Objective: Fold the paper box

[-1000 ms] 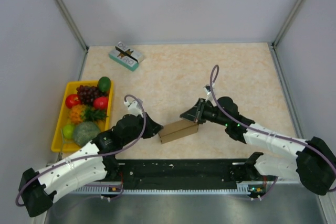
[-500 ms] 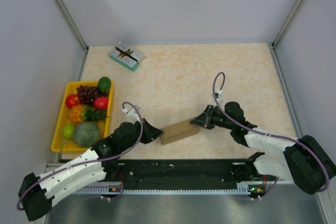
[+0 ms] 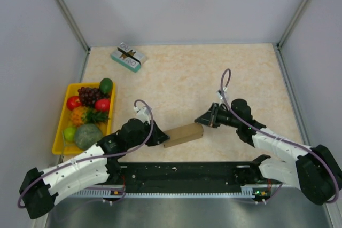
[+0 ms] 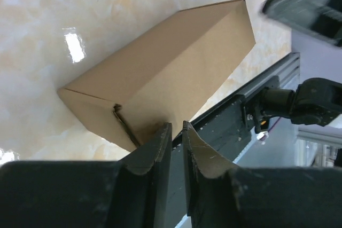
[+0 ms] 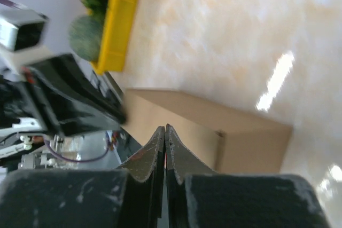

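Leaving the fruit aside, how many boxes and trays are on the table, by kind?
Boxes: 2 (folded brown cardboard paper box, small teal-and-white printed box)
Trays: 1 (yellow plastic tray)
Total: 3

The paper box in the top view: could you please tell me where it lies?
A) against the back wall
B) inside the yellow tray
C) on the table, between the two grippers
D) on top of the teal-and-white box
C: the paper box rests on the table, with the left gripper at one end and the right gripper near the other.
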Motion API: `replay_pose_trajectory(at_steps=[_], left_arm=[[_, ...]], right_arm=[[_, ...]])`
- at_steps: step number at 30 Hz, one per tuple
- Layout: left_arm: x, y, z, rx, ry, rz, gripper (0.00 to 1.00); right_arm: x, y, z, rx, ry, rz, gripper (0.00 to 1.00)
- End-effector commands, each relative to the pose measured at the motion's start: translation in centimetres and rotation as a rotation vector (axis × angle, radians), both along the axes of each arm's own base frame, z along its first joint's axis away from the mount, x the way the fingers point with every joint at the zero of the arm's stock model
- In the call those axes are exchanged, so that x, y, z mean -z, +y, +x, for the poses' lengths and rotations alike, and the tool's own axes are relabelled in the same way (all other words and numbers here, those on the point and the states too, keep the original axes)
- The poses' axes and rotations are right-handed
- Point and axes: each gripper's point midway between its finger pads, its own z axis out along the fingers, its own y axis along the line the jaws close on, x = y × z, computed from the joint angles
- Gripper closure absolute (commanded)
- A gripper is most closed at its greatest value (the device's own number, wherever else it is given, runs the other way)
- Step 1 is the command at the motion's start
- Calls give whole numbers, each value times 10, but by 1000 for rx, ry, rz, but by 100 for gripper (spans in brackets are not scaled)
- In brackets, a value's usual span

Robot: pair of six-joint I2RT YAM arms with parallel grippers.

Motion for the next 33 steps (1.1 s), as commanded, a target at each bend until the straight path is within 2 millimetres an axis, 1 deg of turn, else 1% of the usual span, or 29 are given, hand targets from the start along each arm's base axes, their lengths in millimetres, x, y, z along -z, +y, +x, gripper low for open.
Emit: replay_pose_trajectory(at_steps=[1,2,3,4,5,7,8,9,11,12,15,16,17,18,19,20,21,22,23,24,25,26,27,29,30,31,32,33], left_arm=[[46,14,-15,-24,74,18,79],[54,18,-16,-37,88,23,79],[68,24,-19,-50,99,48,79],[68,25,-19,-52,93,45,79],[72,28,-20,-50,92,66,78],[56,26,-15,-47,59,70,77],[50,27,-13,-34,37,86,75],[32,24,-10,-30,19,85,75],[14,23,-6,-19,-16,91,73],[-4,21,-4,-17,-38,76,72],[-33,17,-1,-9,-90,33,70],[-36,16,0,-6,-99,24,69],[-38,14,0,-3,-102,14,69],[-29,14,-1,-2,-87,24,69],[-26,12,0,-5,-86,13,69],[-19,10,-3,2,-58,9,69],[2,12,-6,4,-19,34,69],[7,10,-6,2,-14,20,70],[19,11,-8,-8,19,20,71],[43,17,-13,-15,50,48,71],[52,20,-14,-27,60,58,71],[61,23,-15,-38,68,67,71],[73,30,-16,-56,76,95,71],[79,37,-18,-67,89,124,71],[65,33,-15,-63,64,101,71],[58,33,-14,-59,52,99,71],[40,32,-5,-81,5,90,70],[33,35,-5,-87,-6,95,70]], right_arm=[[48,-5,-16,-13,93,21,100],[56,-7,-18,-8,105,14,100],[66,-10,-22,-8,117,-4,100],[73,-12,-23,-5,135,-28,100],[74,-12,-24,-6,139,-40,100],[58,-9,-17,-17,92,-34,100],[52,-11,-18,-14,95,-48,100],[33,-8,-10,-13,44,-46,100],[21,-11,-9,-6,29,-67,100],[0,-8,-6,-10,-14,-43,100],[-14,-1,-9,-40,-25,-2,100],[-13,2,-11,-53,-15,9,100],[-14,9,-18,-81,4,32,100],[-12,13,-22,-97,-5,52,100],[-8,17,-24,-107,6,59,100],[-5,24,-31,-126,27,74,100],[-2,26,-33,-136,16,98,100],[8,27,-34,-136,46,97,100],[14,27,-37,-130,76,112,100],[29,23,-42,-126,100,106,100],[34,23,-42,-123,98,105,100],[49,21,-42,-116,122,75,100],[57,19,-44,-111,139,56,100],[60,18,-44,-115,144,51,100],[55,20,-42,-120,132,56,100],[52,21,-40,-122,124,53,100],[41,22,-37,-121,98,43,100],[37,21,-35,-115,92,29,100]])
